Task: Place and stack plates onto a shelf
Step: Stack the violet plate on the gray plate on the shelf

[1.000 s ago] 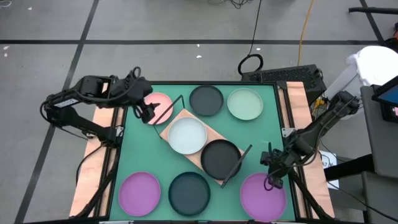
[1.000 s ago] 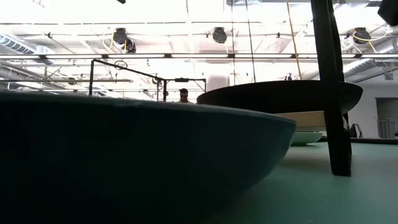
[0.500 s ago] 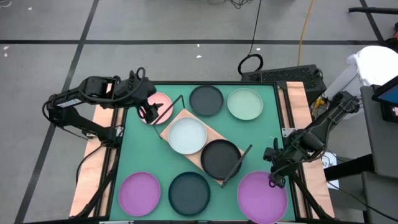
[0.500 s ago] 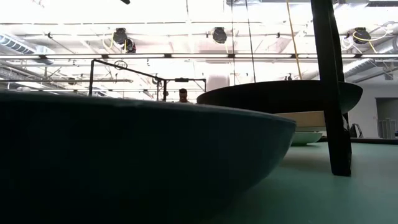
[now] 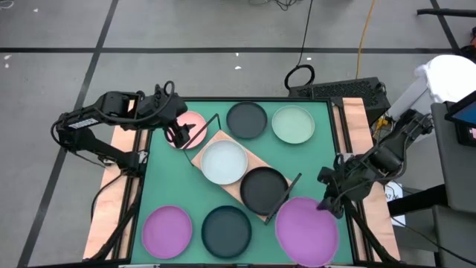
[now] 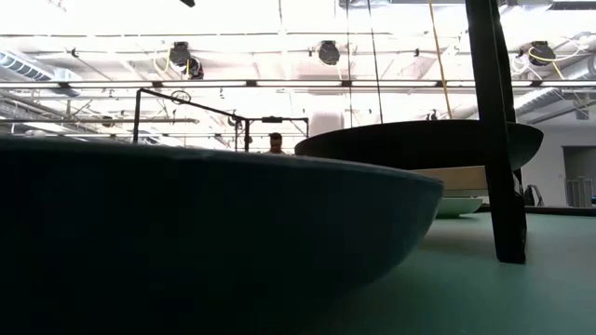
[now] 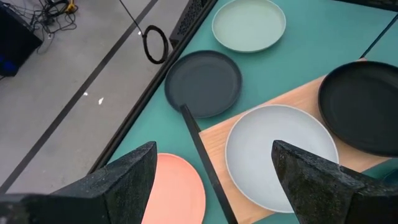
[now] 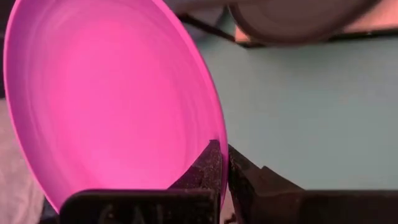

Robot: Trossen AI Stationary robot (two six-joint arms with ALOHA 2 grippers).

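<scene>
My right gripper (image 5: 329, 199) is at the table's near right, shut on a purple plate (image 5: 306, 229) that is raised off the mat. My left gripper (image 5: 178, 135) is open above the pink plate (image 5: 193, 123), touching nothing; in its wrist view the left gripper (image 7: 211, 155) stands over that pink plate (image 7: 177, 190). The wood shelf (image 5: 254, 158) lies slantwise mid-table with a pale plate (image 5: 224, 161) and a black plate (image 5: 264, 188) resting flat on its board. My right gripper pinches the purple plate's rim (image 8: 219, 163) between its two fingers, one finger on the inside face (image 8: 205, 165) and one on the underside. The fingers come from the table's right side. The plate is lifted clear and tilted, reaching out away from the fingers.
On the green mat lie a dark plate (image 5: 247, 119) and a pale green plate (image 5: 293, 123) at the far edge, and a purple plate (image 5: 167, 231) and a dark teal plate (image 5: 227, 231) at the near edge. The shelf's black wire ends (image 5: 285, 195) stand up. A person's head shows far behind (image 6: 275, 142).
My right gripper has risen, still shut, and lifted the purple plate clear of the mat, tilting it and carrying it slightly toward the shelf. My left arm has stayed over the pink plate.
</scene>
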